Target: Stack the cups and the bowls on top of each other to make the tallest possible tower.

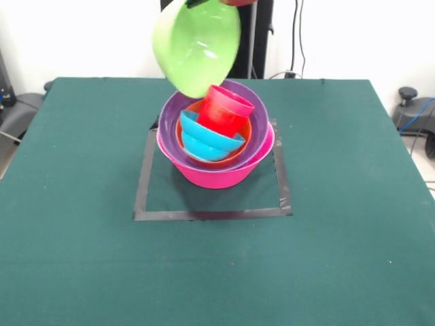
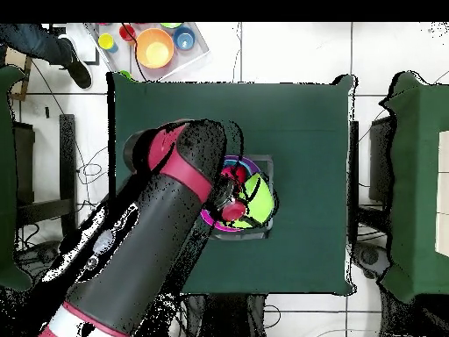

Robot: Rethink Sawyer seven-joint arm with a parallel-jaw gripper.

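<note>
The tower stands in the middle of the table. Its base is a large pink bowl (image 1: pixel 219 175), which holds a purple bowl (image 1: pixel 169 114), an orange bowl (image 1: pixel 246 138) and a blue bowl (image 1: pixel 206 144). A red cup (image 1: pixel 225 109) leans tilted in the blue bowl. Just above and behind the tower hangs the large lime green bowl (image 1: pixel 197 46), tipped so its inside faces the front view. My gripper (image 1: pixel 209 3) shows only at the picture's top edge, shut on that bowl's upper rim. In the overhead view the arm hides most of the tower, and the lime green bowl (image 2: pixel 255 198) shows beside it.
A square of black tape (image 1: pixel 211 214) marks the green table (image 1: pixel 81 258) around the tower. Off the table's far corner in the overhead view, a white tray (image 2: pixel 195 54) holds an orange bowl (image 2: pixel 155 48) and smaller coloured pieces. A person's leg (image 2: pixel 44 39) shows there.
</note>
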